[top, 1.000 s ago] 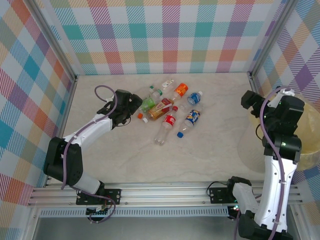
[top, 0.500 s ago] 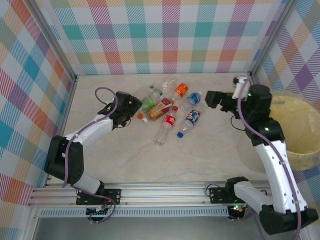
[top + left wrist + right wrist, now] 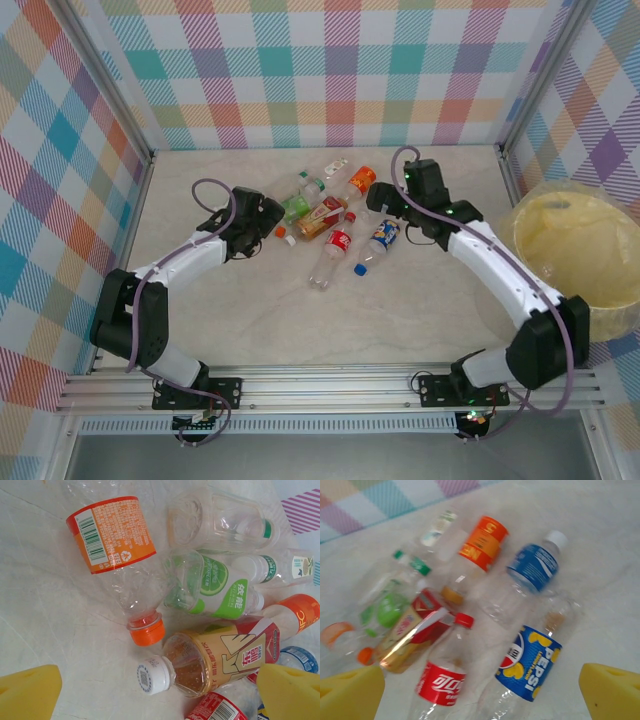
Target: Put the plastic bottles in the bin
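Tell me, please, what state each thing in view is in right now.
bottles, lying on their sides, clustered on the table, outside the bin.
bin, upright at the table's right edge, contents unclear.
left claw, open, holding nothing.
right claw, open, holding nothing.

Within a second, the right arm (image 3: 492, 262) has swung left from above the bin (image 3: 585, 255), now mostly uncovered at the table's right edge, bringing the right gripper (image 3: 378, 200) over the right side of the heap of plastic bottles (image 3: 335, 215).
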